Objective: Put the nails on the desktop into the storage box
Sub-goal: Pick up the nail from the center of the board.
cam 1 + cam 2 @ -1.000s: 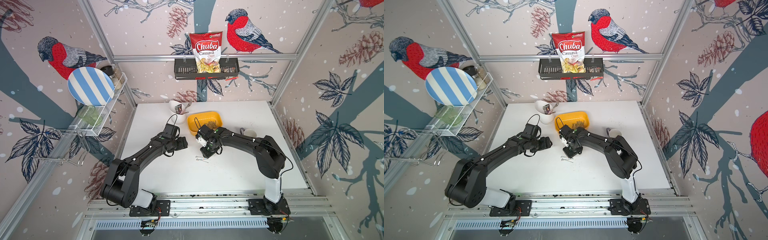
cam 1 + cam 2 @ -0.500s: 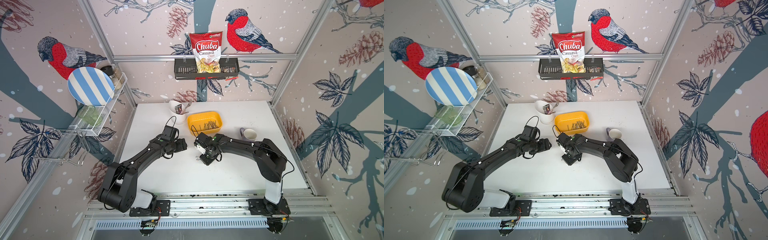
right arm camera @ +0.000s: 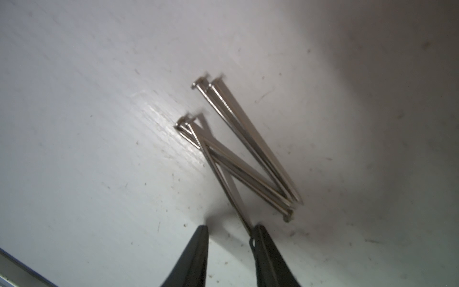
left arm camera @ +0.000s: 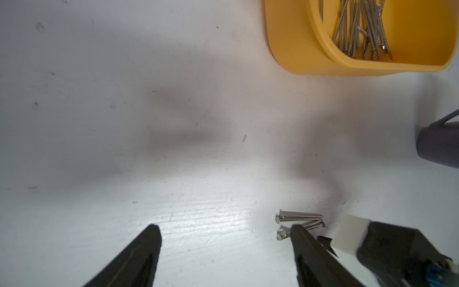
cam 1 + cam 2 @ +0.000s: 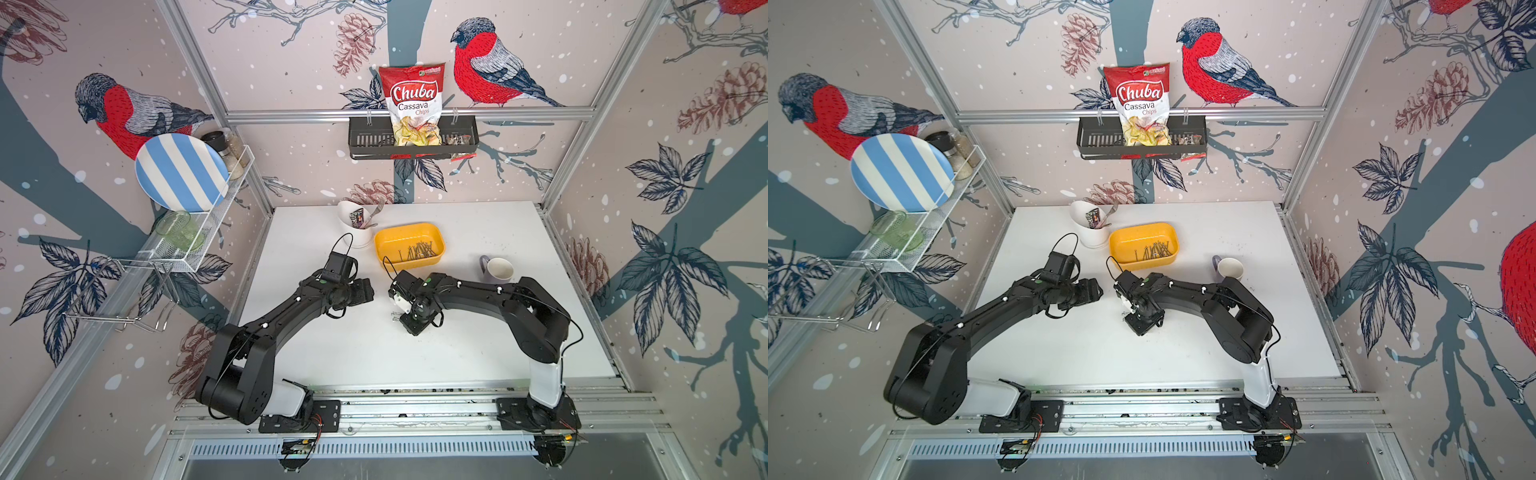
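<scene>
Left gripper (image 4: 224, 227): jaws wide apart, nothing between them, over desktop (image 5: 374, 353).
Loose nails (image 3: 238, 149): small crossed cluster, flat on desktop.
Right gripper (image 3: 231, 228): jaws partly apart at the cluster's edge, one nail reaching one finger.
Storage box (image 5: 388, 243): yellow, many nails inside.
Mug (image 5: 498, 270): upright, farthest right.

A few thin silver metal nails (image 3: 238, 154) are seen crossed on the flat white desktop (image 5: 374, 353), many more heaped in the shallow yellow plastic box (image 5: 384, 245).

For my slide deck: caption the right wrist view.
Right gripper, jaws apart, poised at a small crossed cluster of nails lying on the white desktop.
</scene>
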Motion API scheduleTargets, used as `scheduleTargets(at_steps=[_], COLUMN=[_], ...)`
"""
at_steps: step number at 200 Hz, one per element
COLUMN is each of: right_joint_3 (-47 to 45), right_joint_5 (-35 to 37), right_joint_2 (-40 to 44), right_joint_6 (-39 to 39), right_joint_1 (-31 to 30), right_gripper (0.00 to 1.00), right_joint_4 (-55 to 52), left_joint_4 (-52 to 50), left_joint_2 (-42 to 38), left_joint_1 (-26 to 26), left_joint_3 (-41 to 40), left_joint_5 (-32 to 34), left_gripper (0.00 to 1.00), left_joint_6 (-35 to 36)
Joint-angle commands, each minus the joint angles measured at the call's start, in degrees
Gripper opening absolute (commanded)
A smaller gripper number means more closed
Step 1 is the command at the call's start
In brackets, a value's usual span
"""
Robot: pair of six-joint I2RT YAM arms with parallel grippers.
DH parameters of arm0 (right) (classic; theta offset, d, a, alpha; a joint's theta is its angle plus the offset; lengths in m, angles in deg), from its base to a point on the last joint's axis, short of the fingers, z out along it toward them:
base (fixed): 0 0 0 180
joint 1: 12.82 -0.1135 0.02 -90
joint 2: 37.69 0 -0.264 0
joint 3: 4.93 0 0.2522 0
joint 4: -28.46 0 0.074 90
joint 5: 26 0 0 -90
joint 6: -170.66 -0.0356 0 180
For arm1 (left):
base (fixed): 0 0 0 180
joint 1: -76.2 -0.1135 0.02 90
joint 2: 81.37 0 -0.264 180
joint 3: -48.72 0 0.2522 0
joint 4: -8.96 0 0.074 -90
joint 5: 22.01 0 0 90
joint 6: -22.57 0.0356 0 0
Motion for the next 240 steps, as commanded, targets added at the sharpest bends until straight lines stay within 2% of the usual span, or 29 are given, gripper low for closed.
scheduleTargets(at_steps=[1, 47, 107, 193, 240], right_joint_3=[0.3, 0.1, -0.9, -0.5, 3.1], right_joint_5=[0.5, 3.8, 4.2, 2.5, 1.9], right_joint_2=[-1.1, -0.2, 3.3, -0.5, -3.9], right_joint_6=[-0.6, -0.7, -0.7, 0.5, 1.6], right_joint_1=[-0.1, 0.1, 0.1, 1.6, 1.2], right_gripper=[0.36, 0.35, 0.35, 0.36, 0.35], right_joint_4=[0.0, -1.7, -2.8, 1.4, 1.5], left_joint_4=[-0.7, -0.7, 0.3, -0.6, -1.2], left_joint_2=[-0.4, -0.3, -0.2, -2.2, -2.8], left_joint_1=[-0.3, -0.3, -0.3, -0.3, -0.3], left_joint_3=[-0.1, -0.2, -1.0, -2.1, -1.9], left_joint_5=[0.8, 1.0, 0.8, 1.7, 2.0], left_gripper=[0.84, 0.84, 0.84, 0.84, 0.84], left_joint_6=[0.5, 0.6, -0.1, -0.7, -0.9])
